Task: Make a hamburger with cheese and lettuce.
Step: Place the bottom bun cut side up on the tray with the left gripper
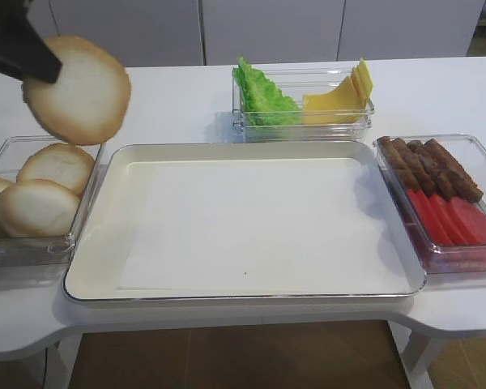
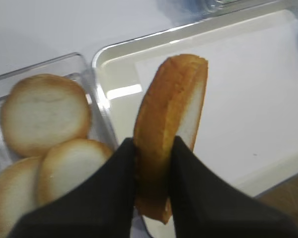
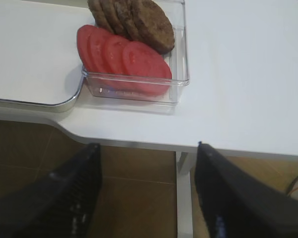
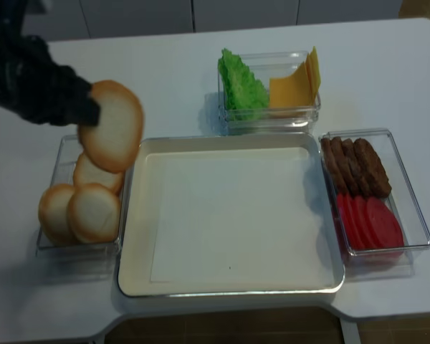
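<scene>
My left gripper (image 2: 154, 145) is shut on a bun half (image 2: 171, 106) of the hamburger, pinching it by its toasted rim. The bun half (image 1: 77, 89) hangs on edge in the air, its pale face towards the camera, above the left rim of the cream tray (image 1: 243, 235) and the box of buns. In the realsense view, the left gripper (image 4: 86, 111) comes in from the upper left. Lettuce (image 1: 263, 96) and yellow cheese slices (image 1: 340, 96) share a clear box behind the tray. My right gripper (image 3: 148, 148) stands open and empty over the floor, off the table's front right edge.
A clear box (image 4: 50, 247) left of the tray holds three more bun halves (image 1: 40, 194). At the right, another clear box (image 1: 478, 146) holds brown patties (image 1: 433, 166) and red tomato slices (image 3: 124, 54). The table's front edge has a cut-out below the tray.
</scene>
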`<state>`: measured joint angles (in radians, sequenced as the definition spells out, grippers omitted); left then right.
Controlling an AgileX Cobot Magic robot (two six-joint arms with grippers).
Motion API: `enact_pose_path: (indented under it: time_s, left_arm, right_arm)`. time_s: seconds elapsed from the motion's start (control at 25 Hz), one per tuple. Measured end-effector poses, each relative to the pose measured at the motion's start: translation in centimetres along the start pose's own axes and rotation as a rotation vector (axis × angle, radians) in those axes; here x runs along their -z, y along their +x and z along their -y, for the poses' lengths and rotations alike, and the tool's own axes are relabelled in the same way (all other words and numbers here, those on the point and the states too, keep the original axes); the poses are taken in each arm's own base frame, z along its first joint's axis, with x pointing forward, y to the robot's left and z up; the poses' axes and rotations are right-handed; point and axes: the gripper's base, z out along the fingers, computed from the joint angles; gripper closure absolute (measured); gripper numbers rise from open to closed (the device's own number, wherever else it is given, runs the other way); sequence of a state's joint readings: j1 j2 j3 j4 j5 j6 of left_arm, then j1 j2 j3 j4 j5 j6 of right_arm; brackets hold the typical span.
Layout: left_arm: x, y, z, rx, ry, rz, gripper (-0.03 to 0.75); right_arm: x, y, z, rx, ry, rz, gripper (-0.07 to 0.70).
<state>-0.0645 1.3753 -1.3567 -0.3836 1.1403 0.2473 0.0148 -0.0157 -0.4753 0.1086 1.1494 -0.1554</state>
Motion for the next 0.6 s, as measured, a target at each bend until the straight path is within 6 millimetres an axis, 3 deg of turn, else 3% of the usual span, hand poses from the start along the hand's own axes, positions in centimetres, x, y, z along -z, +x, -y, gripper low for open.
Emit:
enact_pose_path:
  time_s: [0.24,0.6]
  left_arm:
    - [-2.0,-0.2,3.8,-0.035,0.167,-0.044,0.587]
    - [-10.3,-0.4,6.9,0.007,0.317,-0.218,0.587]
  right_arm:
    - [0.0,0.0,0.0,0.0,0.0,0.0,0.18]
    - [0.0,0.0,0.0,0.0,0.0,0.0,0.18]
